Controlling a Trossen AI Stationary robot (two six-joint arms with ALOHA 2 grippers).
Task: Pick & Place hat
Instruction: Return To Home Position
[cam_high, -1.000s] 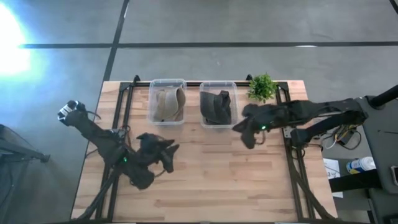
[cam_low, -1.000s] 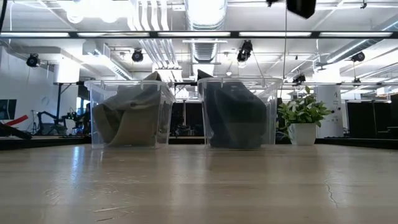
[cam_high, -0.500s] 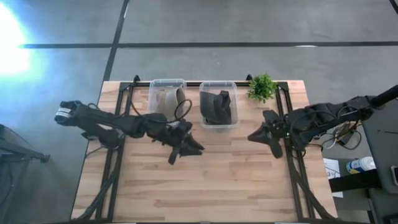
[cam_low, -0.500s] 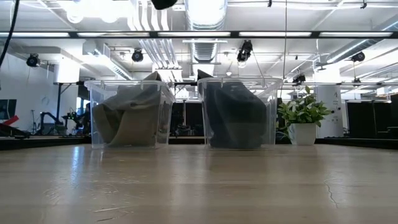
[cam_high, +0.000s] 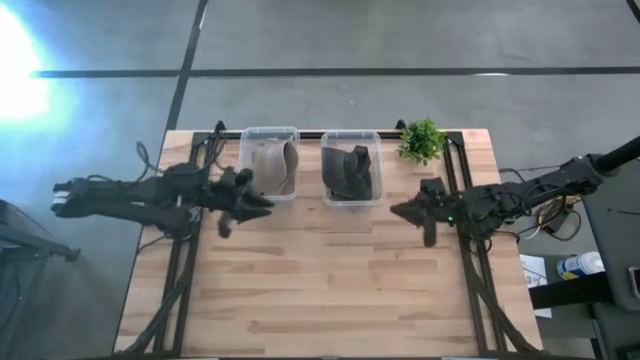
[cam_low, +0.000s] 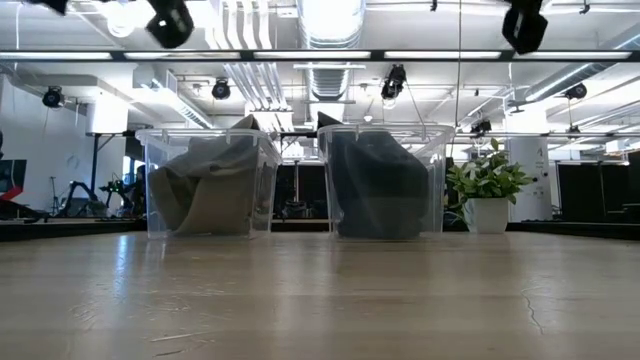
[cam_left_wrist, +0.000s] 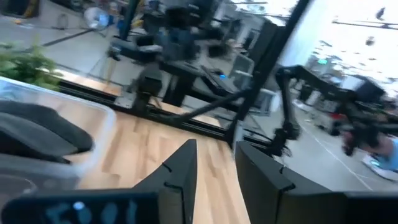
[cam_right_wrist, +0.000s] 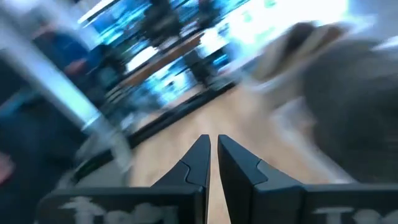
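Observation:
Two hats sit in clear bins at the table's far edge. The tan hat (cam_high: 270, 165) (cam_low: 208, 190) fills the left bin (cam_high: 245, 150). The dark hat (cam_high: 350, 172) (cam_low: 380, 185) (cam_left_wrist: 43, 132) fills the right bin (cam_high: 378, 160). My left gripper (cam_high: 245, 202) (cam_left_wrist: 216, 167) hovers high beside the left bin's near left corner, its fingers a narrow gap apart and empty. My right gripper (cam_high: 415, 212) (cam_right_wrist: 214, 149) hangs in the air right of the dark hat's bin, shut and empty. The low view shows only the undersides of both grippers, at its top edge.
A small potted plant (cam_high: 422, 140) (cam_low: 487, 190) stands at the far right corner, right of the bins. Dark metal frame rails (cam_high: 190, 240) run along the table's left and right sides. Bare wooden tabletop (cam_high: 330, 280) stretches from the bins to the near edge.
My left gripper has swung from the near left part of the table toward the far edge, first out to the middle, then back left to the tan hat's bin. My right gripper has drawn back from the dark hat's bin toward the right edge. Both hats have stayed put.

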